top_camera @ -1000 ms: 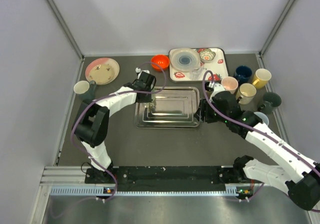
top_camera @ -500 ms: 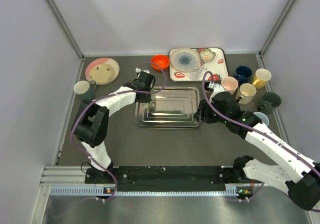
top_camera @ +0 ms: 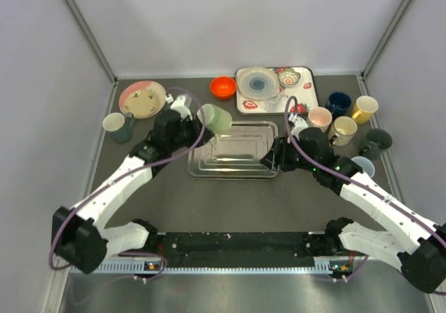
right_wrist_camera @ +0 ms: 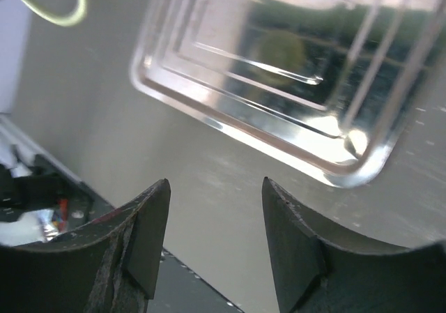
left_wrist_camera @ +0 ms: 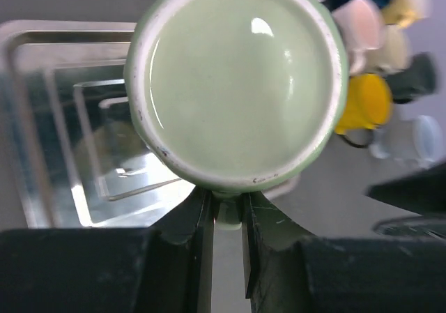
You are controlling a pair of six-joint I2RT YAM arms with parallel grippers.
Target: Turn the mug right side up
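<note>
Fingers (left_wrist_camera: 189, 222) of left gripper (left_wrist_camera: 225, 205) pinch pale-green mug (left_wrist_camera: 237, 76) by its handle; glossy base, whitish foot ring faces wrist cam. Right gripper (right_wrist_camera: 216, 187) jaws apart.

The dark tabletop (top_camera: 230, 205) near of the steel tray (top_camera: 230, 176) is bare from left to right, so there is wide room to pass. Over the tray's far-left corner hangs the green mug (top_camera: 214, 118), held by the left gripper (left_wrist_camera: 224, 236). The right gripper (right_wrist_camera: 214, 194) sits just beside the tray's right rim. Further right a cluster of cups (top_camera: 343, 128) crowds the edge. On the far side stand a red bowl (top_camera: 223, 86) and a patterned tray (top_camera: 310, 97) — and at far left a pink plate (top_camera: 142, 98) and a cup (top_camera: 115, 123).
</note>
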